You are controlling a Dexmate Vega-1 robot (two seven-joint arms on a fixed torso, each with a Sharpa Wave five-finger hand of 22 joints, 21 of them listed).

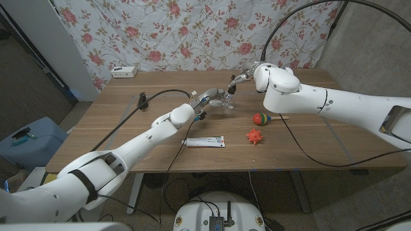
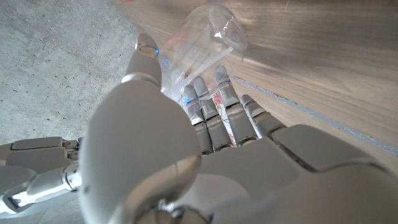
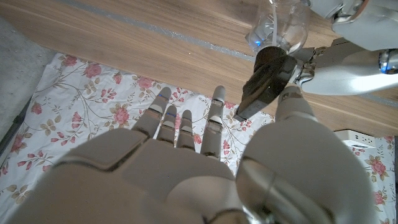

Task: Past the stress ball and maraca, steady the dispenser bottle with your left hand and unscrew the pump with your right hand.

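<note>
Left hand (image 1: 209, 100) gripping dispenser bottle (image 1: 226, 101) mid-table, right hand (image 1: 243, 76) spread just above, edges well apart.

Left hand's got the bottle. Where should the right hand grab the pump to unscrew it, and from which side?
Judging from the views: grip the dark pump at its collar on top of the clear bottle, coming in from the right side. The left hand holds the body, and the right hand hovers open beside it.
</note>
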